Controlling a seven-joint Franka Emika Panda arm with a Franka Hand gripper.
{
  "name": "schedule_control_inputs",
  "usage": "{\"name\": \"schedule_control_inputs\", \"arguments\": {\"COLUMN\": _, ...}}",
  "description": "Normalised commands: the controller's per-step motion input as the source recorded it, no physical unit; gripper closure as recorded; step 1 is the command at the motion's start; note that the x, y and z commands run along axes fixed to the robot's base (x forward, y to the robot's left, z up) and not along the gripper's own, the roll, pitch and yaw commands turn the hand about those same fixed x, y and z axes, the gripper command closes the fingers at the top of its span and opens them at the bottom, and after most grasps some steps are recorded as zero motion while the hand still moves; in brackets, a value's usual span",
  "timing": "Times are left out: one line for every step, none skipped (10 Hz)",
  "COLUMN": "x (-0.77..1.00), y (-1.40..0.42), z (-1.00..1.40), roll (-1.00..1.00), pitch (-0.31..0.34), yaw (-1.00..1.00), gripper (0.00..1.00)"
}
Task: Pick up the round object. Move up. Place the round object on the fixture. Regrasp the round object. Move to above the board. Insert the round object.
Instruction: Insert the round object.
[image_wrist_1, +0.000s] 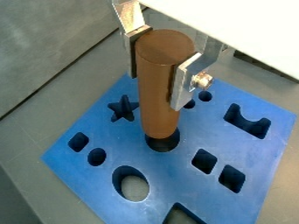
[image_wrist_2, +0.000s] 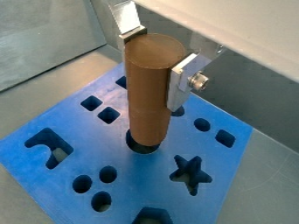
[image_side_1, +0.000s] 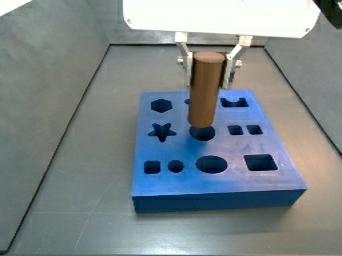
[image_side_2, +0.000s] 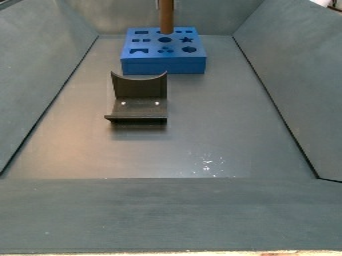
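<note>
No readable text, label, brand, number or sign in any view. Checked: the thick blue square board with cut-out holes (image_side_1: 214, 150), the upright brown-orange cylinder peg (image_wrist_1: 162, 83), the silver-fingered end effector (image_wrist_1: 166, 61) clamping that peg over the board, and the dark L-shaped fixture (image_side_2: 138, 98) on the grey floor. All bare surfaces.

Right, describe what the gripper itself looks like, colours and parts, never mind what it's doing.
The gripper, above the blue board, has two fingers made of flat silver metal plates, thin and bracket-like. In a wrist view one plate carries a round silver bolt or knob on its outer side. In a side view the plates hang from a broad white body. No cables or markings show.
</note>
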Motion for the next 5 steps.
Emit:
{"name": "schedule_control_inputs", "arguments": {"x": 0.0, "y": -0.05, "z": -0.11, "roll": 0.13, "pitch": -0.071, "yaw": 0.0, "gripper": 1.0}}
{"name": "schedule_control_inputs", "arguments": {"x": 0.0, "y": -0.04, "z": 0.0, "roll": 0.13, "pitch": 0.0, "yaw": 0.0, "gripper": 1.0}}
{"name": "schedule_control_inputs", "arguments": {"x": 0.0, "y": -0.01, "z": 0.0, "roll": 0.09, "pitch": 0.0, "yaw": 0.0, "gripper": 1.0}}
{"name": "schedule_control_inputs", "arguments": {"x": 0.08, "y": 0.0, "z": 0.0, "roll": 0.09, "pitch": 0.0, "yaw": 0.0, "gripper": 1.0}}
{"name": "schedule_control_inputs", "arguments": {"x": 0.24, "y": 0.0, "z": -0.23, "roll": 0.03, "pitch": 0.009, "yaw": -0.03, "gripper": 1.0}}
